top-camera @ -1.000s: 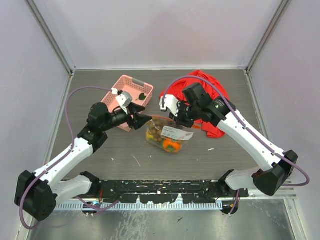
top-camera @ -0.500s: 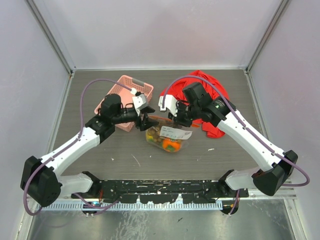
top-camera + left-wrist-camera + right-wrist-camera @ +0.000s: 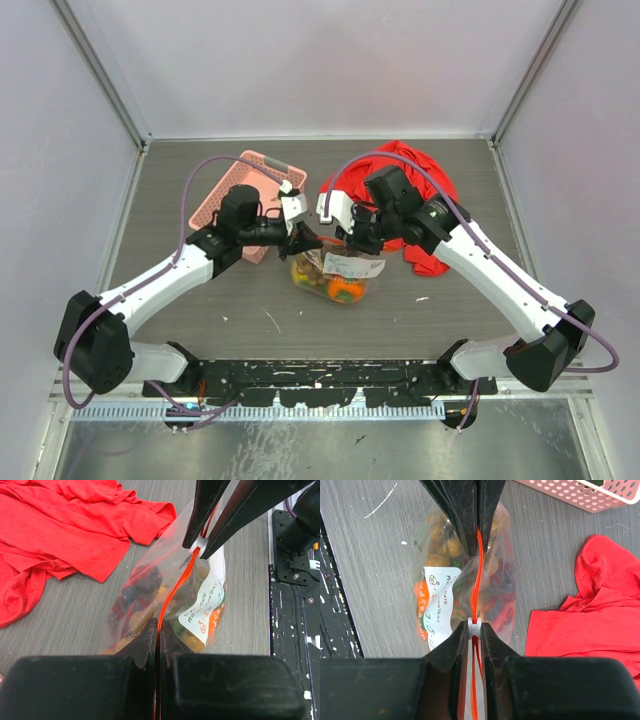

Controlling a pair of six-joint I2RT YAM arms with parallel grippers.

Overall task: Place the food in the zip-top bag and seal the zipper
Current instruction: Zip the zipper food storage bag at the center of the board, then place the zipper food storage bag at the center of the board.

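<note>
Two grippers pinch the same thin line. The left gripper (image 3: 159, 627) has its jaws pressed together on the zipper (image 3: 176, 585), the orange-red strip running straight out from between its tips. Farther along the strip the right gripper (image 3: 475, 629) is clamped on it too, its tips closing at a small white slider (image 3: 475, 624) that rides the strip. In the overhead view the two sets of tips face each other, close together, above the middle of the table (image 3: 250, 315), with the strip stretched between them.

Below the strip is the zip-top bag (image 3: 335, 278), clear and crinkled, its lower part on the table. The food is inside it: small golden-brown berries (image 3: 442, 547) toward the left gripper's end, an orange fruit (image 3: 345, 291) lower down. A white label (image 3: 437, 597) with printed writing sits on the side of the bag that faces the arm bases.

A red cloth (image 3: 425, 185) lies crumpled beyond the right gripper, near the bag but apart from it. A pink basket (image 3: 265, 160) stands behind the left arm, toward the back left.
</note>
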